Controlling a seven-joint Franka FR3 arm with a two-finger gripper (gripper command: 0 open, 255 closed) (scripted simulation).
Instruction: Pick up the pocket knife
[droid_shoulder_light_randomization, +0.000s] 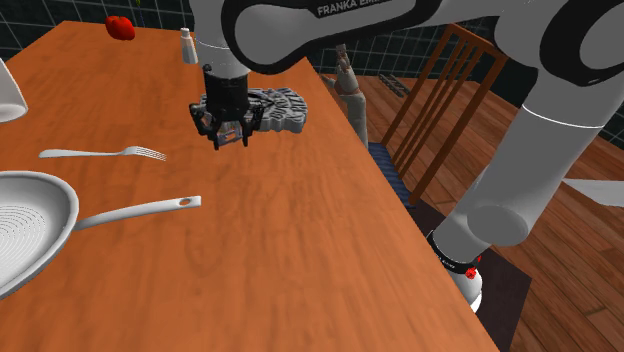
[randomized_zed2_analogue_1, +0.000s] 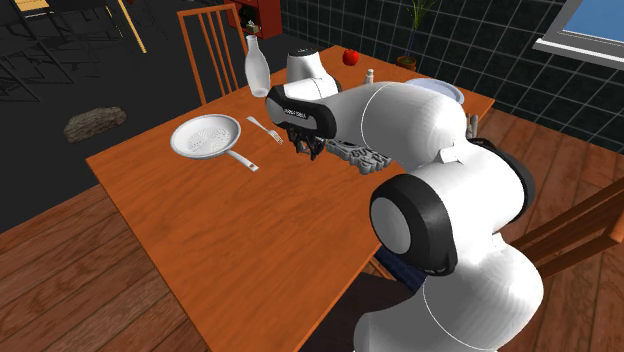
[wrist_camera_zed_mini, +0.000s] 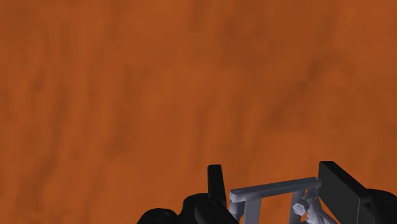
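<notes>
Gripping the pocket knife is the step in hand: in the wrist view the two black fingers of the gripper stand apart with a pale grey bar of the knife spanning the gap and meeting both, so I judge the grasp made.

Location: in the shoulder view the gripper points down over the orange-brown bench in the upper middle of the frame. The pocket knife, a dark grey ribbed body with several pale pieces, extends from behind the fingers toward the right. In the second exterior view the gripper sits at frame centre, and the knife runs from it to the right, partly covered by the white arm.

Clearance: whether the knife is off the bench cannot be told; no gap under it shows plainly.

Surroundings: a fork and a pan lie at the left of the shoulder view, well apart from the gripper.

Assessment: the grasp appears to sit at one end of the knife, not its middle. The next move calls for a slow, straight rise, since the long free end may swing or slip.
</notes>
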